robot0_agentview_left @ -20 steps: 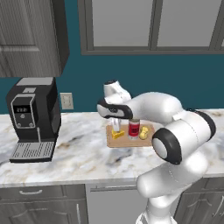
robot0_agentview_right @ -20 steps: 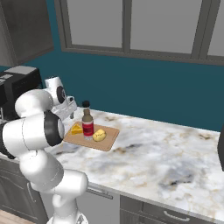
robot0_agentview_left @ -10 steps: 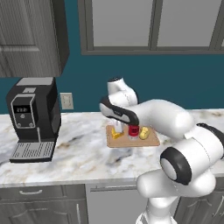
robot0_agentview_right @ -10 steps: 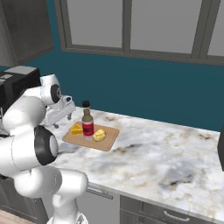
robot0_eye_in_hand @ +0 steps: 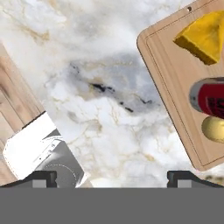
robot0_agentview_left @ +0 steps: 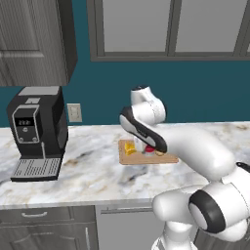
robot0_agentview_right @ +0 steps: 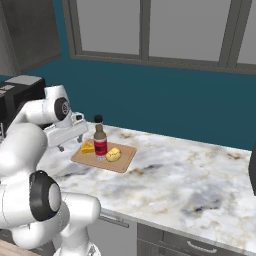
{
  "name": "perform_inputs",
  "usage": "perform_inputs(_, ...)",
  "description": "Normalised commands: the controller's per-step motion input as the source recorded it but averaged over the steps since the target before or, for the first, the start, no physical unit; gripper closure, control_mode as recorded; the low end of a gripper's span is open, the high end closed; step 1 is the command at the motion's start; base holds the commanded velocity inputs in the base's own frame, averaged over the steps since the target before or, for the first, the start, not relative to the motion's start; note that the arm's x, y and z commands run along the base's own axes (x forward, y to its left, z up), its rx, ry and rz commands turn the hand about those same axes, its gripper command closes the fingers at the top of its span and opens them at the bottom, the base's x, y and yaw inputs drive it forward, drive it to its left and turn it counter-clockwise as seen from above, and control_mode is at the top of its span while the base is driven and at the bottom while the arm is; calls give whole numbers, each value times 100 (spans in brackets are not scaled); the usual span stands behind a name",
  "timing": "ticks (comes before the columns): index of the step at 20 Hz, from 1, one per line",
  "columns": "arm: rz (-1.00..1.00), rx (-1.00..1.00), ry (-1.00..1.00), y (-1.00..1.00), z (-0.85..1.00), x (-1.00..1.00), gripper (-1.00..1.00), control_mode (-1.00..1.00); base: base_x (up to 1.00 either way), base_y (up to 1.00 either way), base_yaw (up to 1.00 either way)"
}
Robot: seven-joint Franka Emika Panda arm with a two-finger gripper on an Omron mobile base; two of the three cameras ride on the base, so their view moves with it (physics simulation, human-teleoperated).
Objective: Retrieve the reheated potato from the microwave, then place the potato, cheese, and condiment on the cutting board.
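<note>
The cutting board (robot0_agentview_right: 123, 161) lies near the back edge of the counter (robot0_agentview_right: 190, 180), carrying the cheese (robot0_agentview_right: 88, 148), the condiment (robot0_agentview_right: 100, 141) and the potato (robot0_agentview_right: 113, 154). The gripper (robot0_eye_in_hand: 112, 175) hangs over bare marble with jaws wide, holding nothing; in the left base view the arm hides most of the bottle

In the right base view, the marble tabletop (robot0_agentview_right: 190, 175) to the right of the cutting board (robot0_agentview_right: 125, 162) lies open across the middle and right of the frame, so a hand could pass freely there. The board itself is crowded: the cheese (robot0_agentview_right: 88, 148), the tall condiment (robot0_agentview_right: 100, 140) and the potato (robot0_agentview_right: 114, 154) stand close together in a row on it, the bottle being the highest obstacle. At the left of the left base view the coffee machine (robot0_agentview_left: 36, 132) blocks that end of the tabletop, with bare marble between it and the board.
</note>
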Motion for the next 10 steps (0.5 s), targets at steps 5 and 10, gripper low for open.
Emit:
perform_inputs(5, -14, 4, -12, -36, 6, -65, -100, -100, 0, 0, 0)
perform_inputs(10, -17, 5, -11, -32, 9, -62, -100, -100, 0, 0, 0)
